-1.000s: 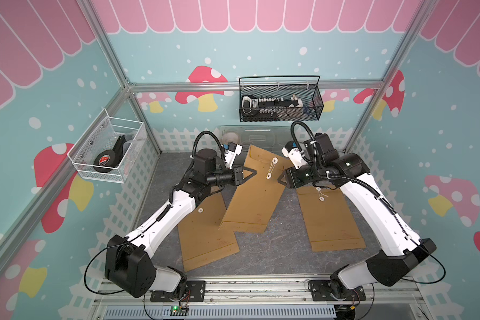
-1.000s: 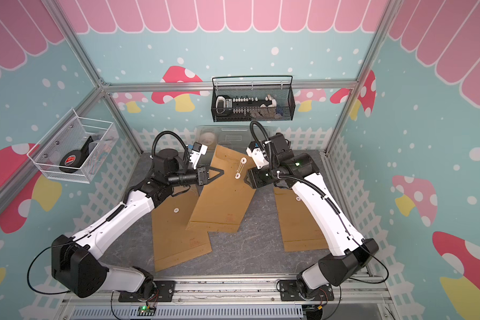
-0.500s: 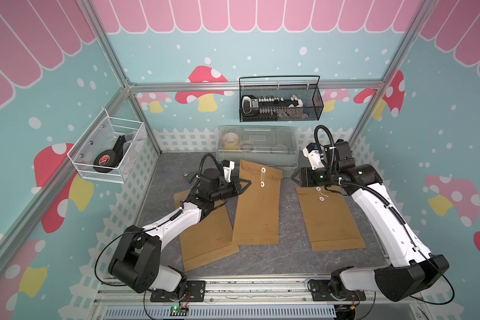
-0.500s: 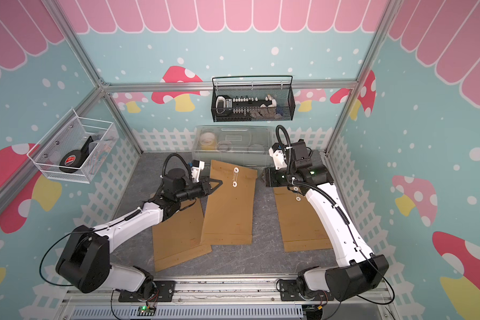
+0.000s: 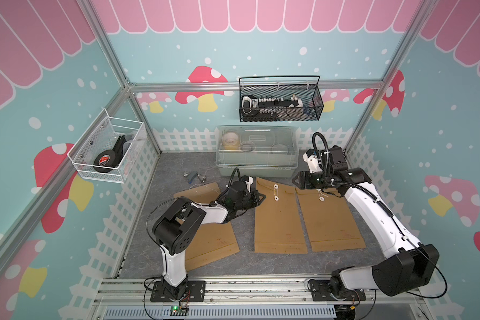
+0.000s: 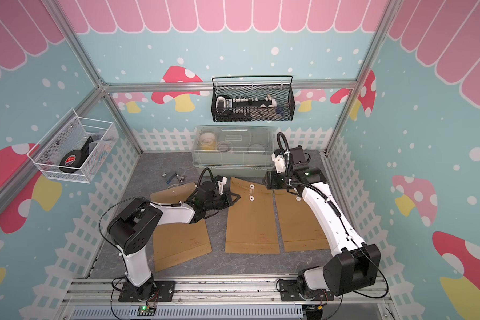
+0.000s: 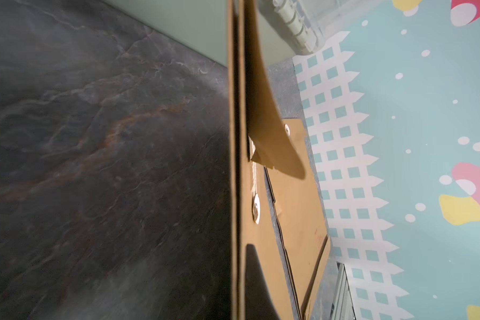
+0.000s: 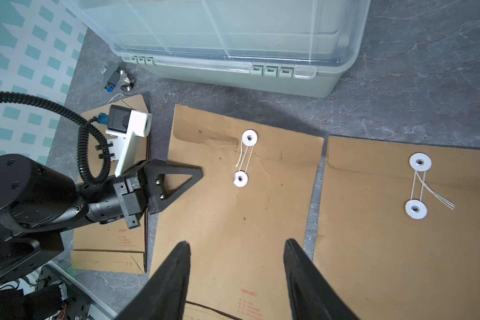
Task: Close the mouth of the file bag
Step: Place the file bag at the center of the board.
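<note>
Left end effector (image 5: 262, 197) stays pinched on the middle file bag (image 5: 279, 221), its held side still raised off the surface (image 5: 178, 171). Right end effector (image 5: 295, 180), spread, has drawn slightly aside.

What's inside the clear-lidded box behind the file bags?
Through the box lid in both top views: a beige tape roll and paler round things, hard to identify. The opaque green base hides anything lower.
</note>
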You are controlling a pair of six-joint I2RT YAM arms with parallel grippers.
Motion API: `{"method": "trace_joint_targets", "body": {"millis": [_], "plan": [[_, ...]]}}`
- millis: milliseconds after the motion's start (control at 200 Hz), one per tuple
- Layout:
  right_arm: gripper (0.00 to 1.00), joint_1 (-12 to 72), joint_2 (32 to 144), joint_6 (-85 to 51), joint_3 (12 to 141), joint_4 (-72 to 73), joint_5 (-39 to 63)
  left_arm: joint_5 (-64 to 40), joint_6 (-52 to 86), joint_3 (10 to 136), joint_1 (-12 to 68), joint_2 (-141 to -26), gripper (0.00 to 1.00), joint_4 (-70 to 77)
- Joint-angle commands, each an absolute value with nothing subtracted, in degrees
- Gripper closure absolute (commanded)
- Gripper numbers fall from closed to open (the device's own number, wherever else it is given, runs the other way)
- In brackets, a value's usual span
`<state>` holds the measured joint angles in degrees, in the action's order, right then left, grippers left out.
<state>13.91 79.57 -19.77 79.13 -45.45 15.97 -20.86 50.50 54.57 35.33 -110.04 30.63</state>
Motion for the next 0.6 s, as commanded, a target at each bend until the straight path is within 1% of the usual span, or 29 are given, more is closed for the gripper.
{"method": "trace_joint_targets", "body": {"millis": [0,100,165,205,295,355,410,435,520,595], "plan": [[0.44,13.37,80.41,-19.51,77.83,-44.13,16.62,-18.63,51.74,58.71,36.26,-112.88,1.00,36.17],[0.44,13.02,80.58,-19.45,77.28,-43.86,16.36,-19.49,50.80,61.57,37.05,-114.93,1.00,32.82],[0.44,12.93,80.86,-19.80,76.93,-43.34,16.19,-19.87,50.04,63.36,37.46,-115.56,0.95,28.87],[0.44,12.88,81.09,-20.24,76.67,-42.96,16.10,-19.88,50.03,63.92,37.53,-115.58,0.88,26.35],[0.44,12.83,81.49,-22.04,76.10,-41.72,16.16,-19.05,49.38,63.70,37.47,-114.19,0.66,20.27],[0.43,12.83,81.53,-23.95,74.98,-40.21,16.11,-18.03,47.82,63.72,37.18,-112.70,0.55,14.25],[0.43,12.83,81.48,-25.83,73.82,-38.81,15.75,-17.57,46.26,63.82,36.46,-111.12,0.38,9.01],[0.43,12.91,81.49,-26.64,73.24,-38.18,15.71,-17.36,45.65,63.73,36.00,-110.25,0.32,6.82],[0.43,13.30,81.74,-29.65,71.61,-36.39,16.24,-16.19,43.06,63.19,34.35,-106.67,0.21,0.08],[0.43,14.48,82.01,-32.20,70.16,-35.25,15.72,-14.47,40.64,61.96,33.20,-102.65,0.17,-4.47]]}}
